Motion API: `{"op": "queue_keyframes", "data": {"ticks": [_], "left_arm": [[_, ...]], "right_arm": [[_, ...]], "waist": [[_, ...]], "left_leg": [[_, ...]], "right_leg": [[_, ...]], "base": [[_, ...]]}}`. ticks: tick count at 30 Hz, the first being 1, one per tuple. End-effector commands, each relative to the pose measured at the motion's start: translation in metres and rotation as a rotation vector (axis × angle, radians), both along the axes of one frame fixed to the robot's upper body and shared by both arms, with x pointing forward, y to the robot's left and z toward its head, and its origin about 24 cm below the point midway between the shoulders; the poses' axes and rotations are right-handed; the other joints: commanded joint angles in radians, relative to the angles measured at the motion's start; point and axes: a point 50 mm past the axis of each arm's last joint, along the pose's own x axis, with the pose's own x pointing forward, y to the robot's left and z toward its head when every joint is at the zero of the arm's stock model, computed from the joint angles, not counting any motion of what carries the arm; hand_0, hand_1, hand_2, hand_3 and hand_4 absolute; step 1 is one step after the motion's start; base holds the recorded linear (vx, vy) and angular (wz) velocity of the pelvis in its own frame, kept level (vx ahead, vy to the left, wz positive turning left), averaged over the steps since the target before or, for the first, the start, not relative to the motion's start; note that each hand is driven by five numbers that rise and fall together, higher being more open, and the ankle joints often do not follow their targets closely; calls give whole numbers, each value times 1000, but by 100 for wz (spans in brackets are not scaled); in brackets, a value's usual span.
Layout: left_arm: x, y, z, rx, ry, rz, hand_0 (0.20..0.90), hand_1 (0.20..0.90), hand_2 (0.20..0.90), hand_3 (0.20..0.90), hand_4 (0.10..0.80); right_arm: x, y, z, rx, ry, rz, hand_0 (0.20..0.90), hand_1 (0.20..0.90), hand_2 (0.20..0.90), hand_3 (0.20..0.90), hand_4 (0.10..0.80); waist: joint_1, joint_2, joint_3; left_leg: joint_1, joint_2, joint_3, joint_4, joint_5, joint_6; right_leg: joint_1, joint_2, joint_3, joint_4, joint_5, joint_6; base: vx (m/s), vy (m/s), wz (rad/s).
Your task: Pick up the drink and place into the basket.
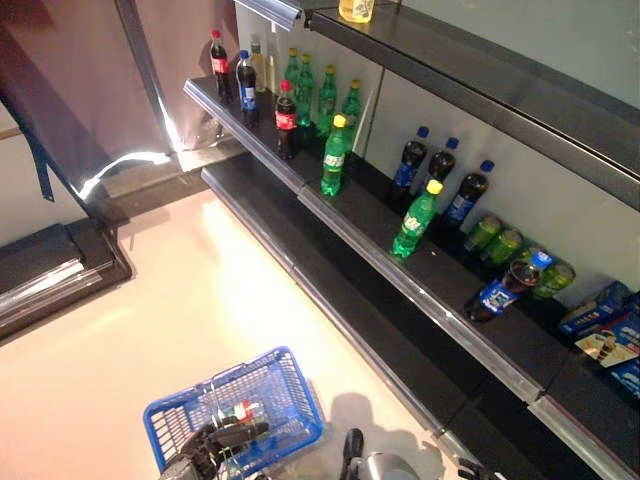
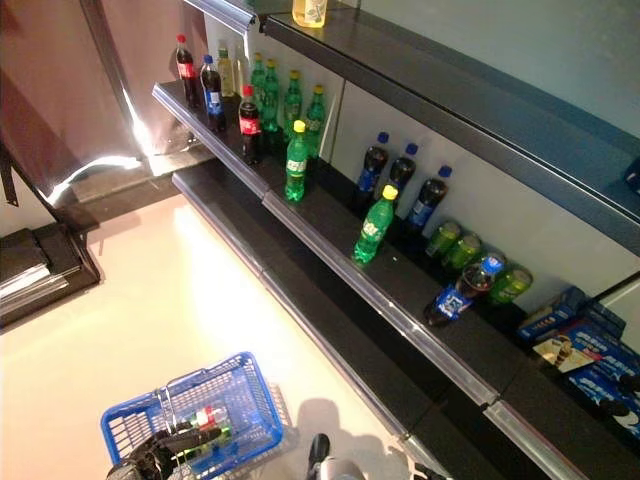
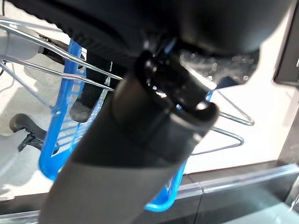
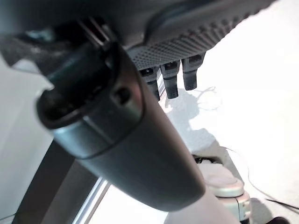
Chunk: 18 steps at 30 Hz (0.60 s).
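Observation:
A blue wire basket (image 1: pixel 290 400) hangs low at the lower left. My left hand (image 1: pixel 205 448) has its fingers curled round the basket's metal handle (image 3: pixel 51 70). Inside the basket lies a small drink (image 1: pixel 238 412) with a red, white and green label. My right hand (image 1: pixel 352 445) shows at the bottom middle, to the right of the basket; in its wrist view its fingers (image 4: pixel 170 79) are straight and hold nothing. On the dark shelf (image 1: pixel 360 240) to the right stand two green bottles with yellow caps (image 1: pixel 335 155) (image 1: pixel 416 220).
Further cola and green bottles (image 1: pixel 285 120) line the shelf's far end. Dark blue-capped bottles (image 1: pixel 440 170), green cans (image 1: pixel 505 245) and a bottle standing near the front edge sit farther right. A lower shelf ledge (image 1: pixel 300 270) runs along the pale floor.

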Motion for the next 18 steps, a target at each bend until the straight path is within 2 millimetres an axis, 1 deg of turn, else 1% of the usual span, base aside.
{"op": "queue_keyframes", "data": {"ticks": [1,2,3,4,5,6,7,8,9,10,11,12,13,14,15,16,17,18], "left_arm": [[72,-11,36,-32,-321,-155,300,300,300,200,100],[72,-11,35,-32,-321,-162,300,300,300,200,100],[72,-14,34,-36,-321,-171,300,300,300,200,100],[73,-16,34,-41,-324,-166,300,300,300,200,100],[73,-17,34,-47,-329,-162,300,300,300,200,100],[75,-21,34,-71,-346,-149,300,300,300,200,100],[76,-24,35,-83,-356,-144,300,300,300,200,100],[77,-27,36,-93,-365,-138,300,300,300,200,100],[78,-28,36,-97,-370,-133,300,300,300,200,100],[79,-29,37,-102,-376,-127,300,300,300,200,100],[79,-29,37,-103,-377,-126,300,300,300,200,100],[81,-31,37,-105,-381,-122,300,300,300,200,100],[81,-31,38,-105,-386,-113,300,300,300,200,100],[81,-31,38,-104,-391,-92,300,300,300,200,100],[78,-26,38,-104,-396,-58,300,300,300,200,100],[74,-23,36,-101,-394,-48,300,300,300,200,100],[71,-22,35,-100,-388,-47,300,300,300,200,100],[67,-21,33,-96,-374,-44,300,300,300,200,100]], "right_arm": [[9,-15,6,-57,-70,-85,851,851,851,842,742],[9,-15,7,-57,-73,-89,848,848,848,840,740],[9,-17,8,-64,-74,-92,846,846,846,837,737],[9,-18,8,-66,-74,-91,846,846,846,837,737],[9,-19,8,-69,-74,-88,846,846,846,837,737],[12,-24,11,-87,-75,-65,848,848,848,840,740],[14,-27,13,-98,-78,-60,846,846,846,837,737],[17,-31,14,-106,-83,-59,844,844,844,834,734],[19,-33,16,-111,-88,-58,846,846,846,837,737],[25,-35,17,-114,-98,-53,839,839,839,829,729],[26,-36,18,-114,-101,-50,839,839,839,829,729],[31,-36,19,-114,-111,-40,832,832,832,820,720],[35,-36,20,-115,-118,-25,827,827,827,815,715],[39,-37,21,-115,-123,-8,827,827,827,815,715],[41,-38,22,-116,-124,23,829,829,829,818,718],[40,-39,23,-118,-119,28,827,827,827,815,715],[39,-40,23,-120,-115,24,827,827,827,815,715],[36,-40,22,-124,-104,16,827,827,827,815,715]], "waist": [[-23,38,-46],[-28,44,-49],[-37,59,-54],[-42,62,-56],[-45,63,-58],[-44,64,-55],[-37,60,-47],[-31,54,-45],[-26,57,-41],[-21,60,-34],[-20,59,-35],[-18,56,-31],[-13,57,-32],[-7,62,-40],[9,68,-50],[18,74,-59],[21,77,-60],[23,83,-63]], "left_leg": [[2,-134,54,3,-27,47],[3,-131,62,17,-31,43],[-7,-116,81,104,-38,23],[-18,-107,84,164,-26,9],[-27,-98,86,215,-8,-3],[-103,-58,62,428,127,-76],[-172,-24,46,534,191,-114],[-223,20,54,569,216,-126],[-235,60,67,563,208,-123],[-222,99,76,514,186,-110],[-219,104,79,496,182,-105],[-201,109,79,445,142,-81],[-185,105,52,372,121,-65],[-175,99,-11,264,105,-53],[-145,97,-146,125,78,-49],[-145,97,-218,106,71,-55],[-144,94,-237,104,66,-57],[-130,86,-244,79,57,-59]], "right_leg": [[-117,80,38,88,95,26],[-112,84,34,96,74,16],[-73,101,14,90,-3,-27],[-57,109,12,81,-27,-46],[-48,113,15,75,-37,-58],[-10,119,25,52,-64,-92],[13,109,35,46,-75,-104],[31,93,40,47,-90,-111],[41,92,46,52,-104,-117],[52,92,65,59,-118,-119],[52,91,72,58,-119,-119],[56,85,95,59,-122,-115],[53,83,124,63,-125,-108],[45,83,171,64,-128,-97],[35,78,241,78,-143,-83],[19,77,282,96,-153,-79],[15,76,294,104,-160,-76],[18,67,296,108,-166,-66]], "base": [[178,-72,21],[150,-90,18],[148,-111,13],[137,-110,9],[132,-126,29],[121,-106,33],[141,-82,29],[114,5,6],[164,75,-25],[146,88,-42],[176,136,-72],[163,177,-77],[240,286,-83],[324,395,-78],[361,394,-85],[320,316,-92],[280,257,-103],[288,303,-100]]}}
